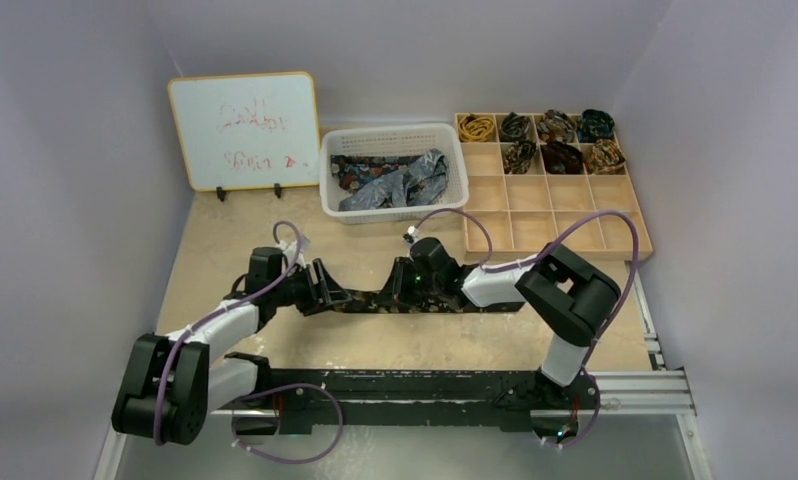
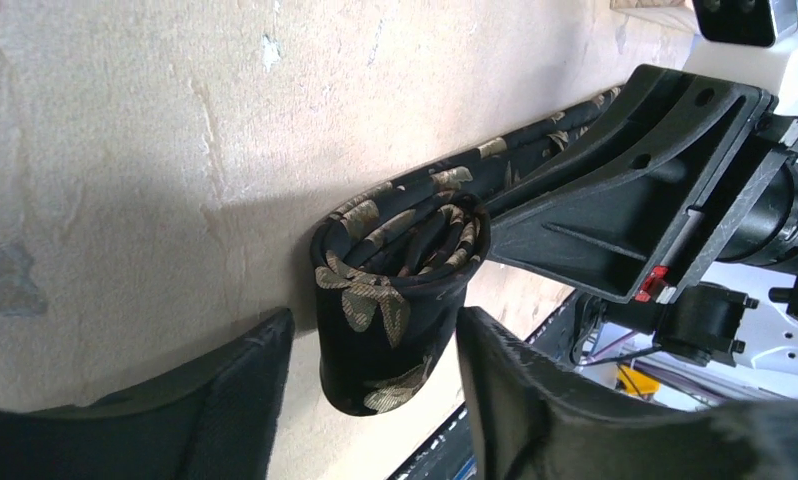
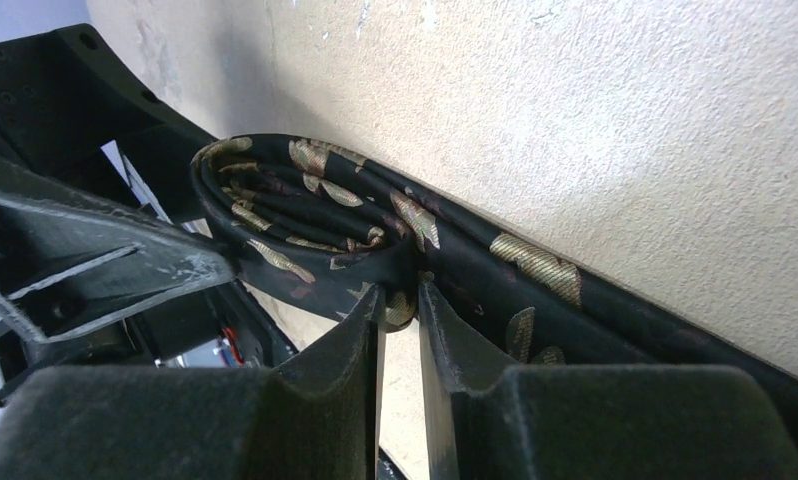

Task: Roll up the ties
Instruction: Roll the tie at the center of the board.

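Evidently soft, light and slippery, the dark gold-leaf tie lies along the table between the arms. One end is wound into a loose coil that would likely unwind if let go, so it is best held across its flat sides. The left gripper stands spread around the coil. The right gripper pinches a fold at its edge. The white basket and the wooden compartment tray sit well behind; only the crowded fingers obstruct.
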Tool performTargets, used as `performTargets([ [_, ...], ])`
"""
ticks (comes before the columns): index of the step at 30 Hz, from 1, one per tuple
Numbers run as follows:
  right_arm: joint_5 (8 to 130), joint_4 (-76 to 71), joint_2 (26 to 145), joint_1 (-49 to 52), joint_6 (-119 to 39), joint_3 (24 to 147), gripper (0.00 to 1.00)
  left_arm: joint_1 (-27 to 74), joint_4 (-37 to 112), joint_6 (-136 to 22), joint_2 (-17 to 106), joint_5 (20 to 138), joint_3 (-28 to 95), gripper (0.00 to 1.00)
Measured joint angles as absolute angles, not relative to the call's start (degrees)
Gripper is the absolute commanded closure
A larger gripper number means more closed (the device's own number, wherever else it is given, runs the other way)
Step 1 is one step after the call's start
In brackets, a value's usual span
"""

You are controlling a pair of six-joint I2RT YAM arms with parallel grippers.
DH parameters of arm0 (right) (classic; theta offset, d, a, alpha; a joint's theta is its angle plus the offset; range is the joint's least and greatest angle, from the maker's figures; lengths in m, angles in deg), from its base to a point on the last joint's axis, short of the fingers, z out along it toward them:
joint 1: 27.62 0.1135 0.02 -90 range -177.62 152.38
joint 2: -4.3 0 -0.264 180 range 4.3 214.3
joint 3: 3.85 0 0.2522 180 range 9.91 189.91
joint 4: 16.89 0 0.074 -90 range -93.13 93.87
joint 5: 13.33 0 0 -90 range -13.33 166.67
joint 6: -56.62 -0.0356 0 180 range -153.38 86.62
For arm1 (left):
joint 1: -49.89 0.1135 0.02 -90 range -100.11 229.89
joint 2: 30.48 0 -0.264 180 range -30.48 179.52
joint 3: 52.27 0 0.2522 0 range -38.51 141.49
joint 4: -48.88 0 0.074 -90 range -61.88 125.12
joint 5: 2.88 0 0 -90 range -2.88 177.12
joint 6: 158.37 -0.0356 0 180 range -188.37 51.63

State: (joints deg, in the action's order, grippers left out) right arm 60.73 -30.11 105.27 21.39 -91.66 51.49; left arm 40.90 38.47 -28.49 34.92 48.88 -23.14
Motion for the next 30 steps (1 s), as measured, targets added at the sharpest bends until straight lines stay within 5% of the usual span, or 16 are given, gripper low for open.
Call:
performTargets([
  [6,61.1,-29.1,105.3,21.4,-91.7,51.8,0.82,40.9,36.2,-28.6,32.7,51.3,-22.6,0.32],
  [30,59.9,-29.6,107.5,20.6,-91.9,53.1,0.86,40.9,42.8,-30.5,35.1,48.5,-22.5,0.75],
])
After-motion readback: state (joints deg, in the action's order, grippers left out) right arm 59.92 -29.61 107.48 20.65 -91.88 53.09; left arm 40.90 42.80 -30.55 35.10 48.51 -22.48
